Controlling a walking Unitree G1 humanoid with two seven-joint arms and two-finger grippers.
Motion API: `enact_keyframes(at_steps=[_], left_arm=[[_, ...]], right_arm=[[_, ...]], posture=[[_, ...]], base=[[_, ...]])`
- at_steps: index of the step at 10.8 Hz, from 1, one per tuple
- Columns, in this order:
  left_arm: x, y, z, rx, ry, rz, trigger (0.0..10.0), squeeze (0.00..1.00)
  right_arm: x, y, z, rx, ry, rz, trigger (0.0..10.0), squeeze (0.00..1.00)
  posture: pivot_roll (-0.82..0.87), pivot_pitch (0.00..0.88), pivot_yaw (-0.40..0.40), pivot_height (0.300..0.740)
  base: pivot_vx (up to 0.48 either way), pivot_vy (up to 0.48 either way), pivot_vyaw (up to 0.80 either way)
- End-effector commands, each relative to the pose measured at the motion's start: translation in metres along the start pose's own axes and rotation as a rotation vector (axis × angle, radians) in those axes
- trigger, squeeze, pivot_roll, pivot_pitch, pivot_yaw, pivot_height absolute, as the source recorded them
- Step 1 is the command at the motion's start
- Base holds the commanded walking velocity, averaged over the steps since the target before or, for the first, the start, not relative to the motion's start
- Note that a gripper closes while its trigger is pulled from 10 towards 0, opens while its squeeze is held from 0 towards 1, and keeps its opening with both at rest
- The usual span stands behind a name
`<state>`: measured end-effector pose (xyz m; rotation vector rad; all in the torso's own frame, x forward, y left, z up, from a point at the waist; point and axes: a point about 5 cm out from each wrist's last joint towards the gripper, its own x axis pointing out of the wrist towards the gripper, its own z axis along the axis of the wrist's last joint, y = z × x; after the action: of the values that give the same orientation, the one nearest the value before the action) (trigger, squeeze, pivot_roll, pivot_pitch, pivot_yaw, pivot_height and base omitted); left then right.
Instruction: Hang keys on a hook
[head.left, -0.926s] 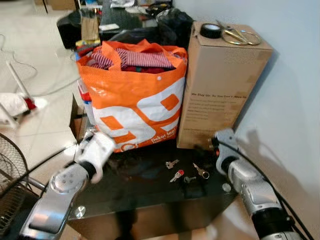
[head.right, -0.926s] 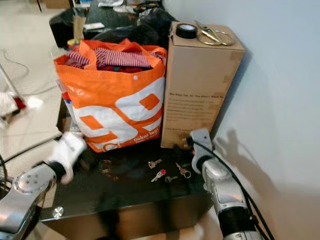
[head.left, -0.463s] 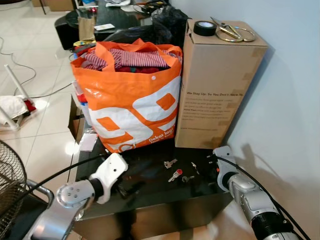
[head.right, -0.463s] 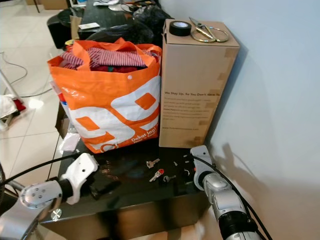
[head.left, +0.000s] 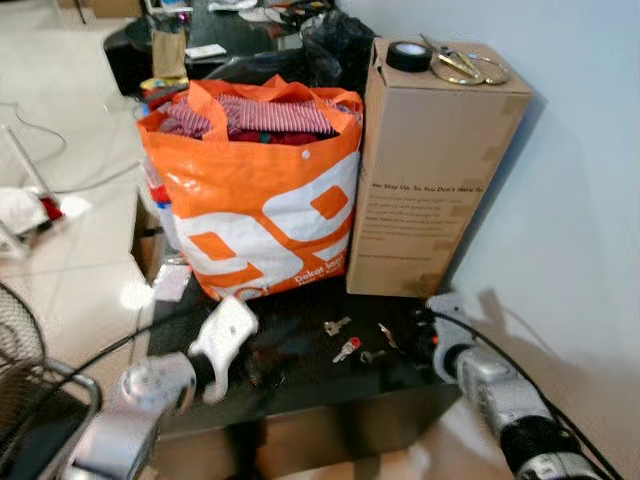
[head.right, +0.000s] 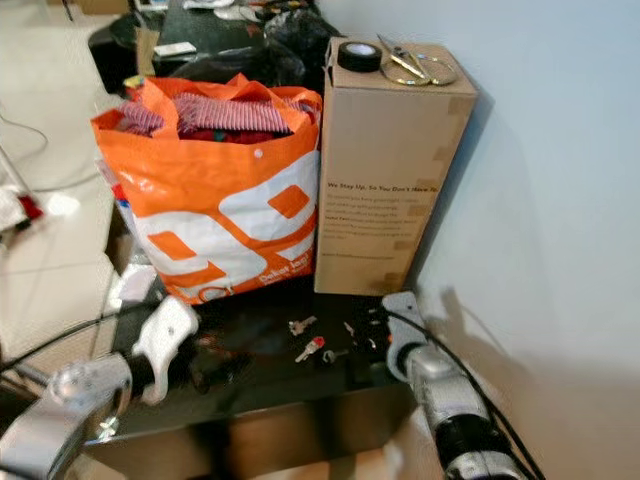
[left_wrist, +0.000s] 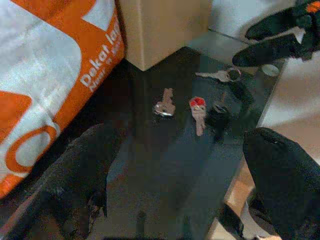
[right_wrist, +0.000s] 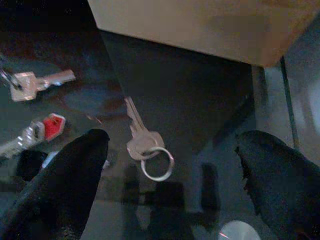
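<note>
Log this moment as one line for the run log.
phase: reaching for keys | right gripper: open over ringed key | left gripper: open above table | keys: on table, none held

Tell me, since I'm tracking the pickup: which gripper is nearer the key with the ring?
Right. The right gripper, open, straddles the ringed key on the black table; the open left gripper sits further to the left.

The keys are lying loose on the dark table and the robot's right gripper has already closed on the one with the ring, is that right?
Not quite. The keys do lie loose on the dark table, but the right gripper is open, its fingers spread to either side of the key with the ring, which lies untouched. The right wrist view shows this.
</note>
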<state>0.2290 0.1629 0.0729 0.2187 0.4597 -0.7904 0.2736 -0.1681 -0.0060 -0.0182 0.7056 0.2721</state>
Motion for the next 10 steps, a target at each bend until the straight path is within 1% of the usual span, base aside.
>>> enact_keyframes(at_steps=[1, 2, 3, 4, 5, 6, 7, 8, 9, 10], left_arm=[[0.0, 0.002, 0.004, 0.002, -0.007, -0.011, 10.0, 0.3], [0.002, -0.002, 0.005, 0.031, 0.018, -0.072, 10.0, 0.18], [0.004, -0.005, 0.004, 0.073, 0.046, -0.11, 10.0, 0.13], [0.007, -0.003, 0.005, 0.104, 0.078, -0.137, 10.0, 0.06], [0.009, -0.003, 0.003, 0.104, 0.1, -0.143, 10.0, 0.03], [0.009, -0.006, -0.002, 0.09, 0.141, -0.173, 10.0, 0.04], [0.008, -0.007, -0.003, 0.095, 0.15, -0.183, 10.0, 0.03], [0.007, -0.007, -0.004, 0.093, 0.153, -0.187, 10.0, 0.03], [0.007, -0.007, -0.004, 0.094, 0.155, -0.187, 10.0, 0.04], [0.007, -0.007, -0.003, 0.095, 0.155, -0.186, 10.0, 0.03]], right_arm=[[0.001, 0.001, 0.003, 0.027, -0.014, 0.003, 10.0, 0.0], [0.005, 0.003, -0.001, 0.04, 0.002, 0.011, 10.0, 0.0], [0.006, 0.002, -0.004, 0.062, 0.023, 0.004, 10.0, 0.0], [0.009, 0.005, -0.007, 0.085, 0.048, 0.035, 10.0, 0.0], [0.01, 0.005, -0.01, 0.089, 0.066, 0.037, 10.0, 0.0], [0.011, 0.004, -0.011, 0.158, 0.067, 0.044, 10.0, 0.0], [0.012, 0.005, -0.01, 0.193, 0.068, 0.062, 10.0, 0.0], [0.012, 0.004, -0.009, 0.227, 0.06, 0.074, 6.1, 0.0], [0.012, 0.003, -0.011, 0.233, 0.065, 0.066, 2.8, 0.0], [0.012, 0.003, -0.011, 0.237, 0.066, 0.067, 1.1, 0.0]], posture=[[0.01, 0.0, -0.032, 0.74], [0.01, 0.0, -0.034, 0.74], [0.04, 0.0, -0.053, 0.74], [0.04, 0.0, -0.06, 0.74], [0.04, 0.0, -0.062, 0.74], [0.04, 0.0, -0.064, 0.74], [0.04, 0.0, -0.063, 0.74], [0.04, 0.0, -0.065, 0.74], [0.04, 0.0, -0.067, 0.74], [0.05, 0.0, -0.07, 0.74]], base=[[0.0, 0.0, 0.0], [0.0, 0.0, 0.0], [0.0, 0.0, 0.0], [0.0, 0.0, 0.0], [0.0, 0.0, 0.0], [0.0, 0.0, 0.0], [0.0, 0.0, 0.0], [0.0, 0.0, 0.0], [0.0, 0.0, 0.0], [0.0, 0.0, 0.0]])
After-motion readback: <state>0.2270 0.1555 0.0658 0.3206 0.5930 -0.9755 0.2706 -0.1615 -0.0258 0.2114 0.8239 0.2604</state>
